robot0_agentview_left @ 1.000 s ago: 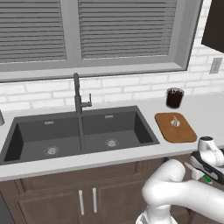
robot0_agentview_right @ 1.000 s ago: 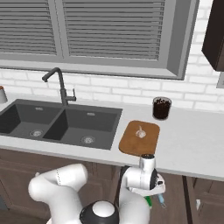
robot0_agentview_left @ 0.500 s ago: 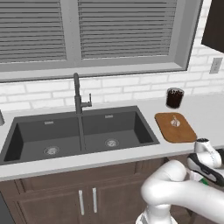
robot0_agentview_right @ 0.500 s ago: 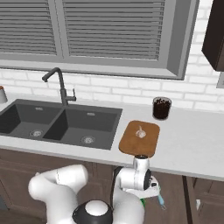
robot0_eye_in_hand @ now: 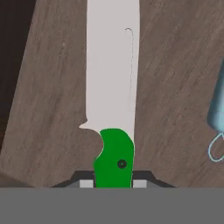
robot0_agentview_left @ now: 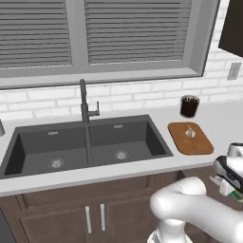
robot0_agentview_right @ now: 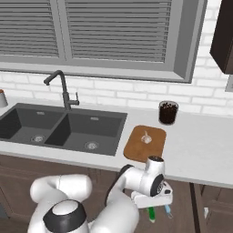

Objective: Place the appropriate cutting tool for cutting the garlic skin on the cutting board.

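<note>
From the left base view, we saw the cutting board (robot0_agentview_left: 191, 138) lying on the worktop (robot0_agentview_left: 223, 124) right of the sink (robot0_agentview_left: 85, 144), the garlic (robot0_agentview_left: 190, 132) resting on it and a dark cup (robot0_agentview_left: 189, 106) behind.

In the right base view, the end effector (robot0_agentview_right: 153, 207) hung low below the worktop edge — the cutting tool (robot0_agentview_right: 152, 214) poked down from it, beside a light-blue tool (robot0_agentview_right: 167, 210).

From the hand view, the fingers (robot0_eye_in_hand: 86, 183) were closed against the green handle of the cutting tool (robot0_eye_in_hand: 113, 87), its pale blade stretching over a wooden surface (robot0_eye_in_hand: 175, 78) — the light-blue tool (robot0_eye_in_hand: 217, 118) lay alongside.
</note>
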You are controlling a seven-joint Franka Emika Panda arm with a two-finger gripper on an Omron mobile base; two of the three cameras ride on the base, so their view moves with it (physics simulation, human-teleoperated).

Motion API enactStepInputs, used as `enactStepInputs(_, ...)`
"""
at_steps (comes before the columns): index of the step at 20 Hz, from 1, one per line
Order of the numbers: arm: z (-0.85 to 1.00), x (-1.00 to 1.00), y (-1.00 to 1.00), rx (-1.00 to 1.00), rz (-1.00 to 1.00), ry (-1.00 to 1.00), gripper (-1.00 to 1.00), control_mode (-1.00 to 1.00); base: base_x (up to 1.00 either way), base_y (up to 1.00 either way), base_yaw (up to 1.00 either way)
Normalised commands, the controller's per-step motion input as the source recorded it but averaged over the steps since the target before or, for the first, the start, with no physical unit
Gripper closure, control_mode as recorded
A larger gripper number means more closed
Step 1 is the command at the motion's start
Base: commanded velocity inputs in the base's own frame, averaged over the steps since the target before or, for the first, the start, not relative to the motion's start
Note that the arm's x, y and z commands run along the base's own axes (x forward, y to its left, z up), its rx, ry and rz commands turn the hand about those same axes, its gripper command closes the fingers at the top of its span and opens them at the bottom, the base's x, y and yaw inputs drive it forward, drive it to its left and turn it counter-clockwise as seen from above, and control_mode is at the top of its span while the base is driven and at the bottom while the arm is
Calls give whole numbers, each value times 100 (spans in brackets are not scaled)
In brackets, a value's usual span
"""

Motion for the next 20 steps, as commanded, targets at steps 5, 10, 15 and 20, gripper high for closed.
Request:
enactStepInputs(5, 100, -71, -23, 10, 1, 0, 100, -100, 0, 0, 0)
enactStepInputs(10, 100, -51, -2, 6, 5, 1, 100, -100, 0, 0, 0)
enactStepInputs(15, 100, -25, -2, 4, 5, 1, 100, -100, 0, 0, 0)
enactStepInputs(20, 100, 8, -1, 4, 2, 0, 100, -100, 0, 0, 0)
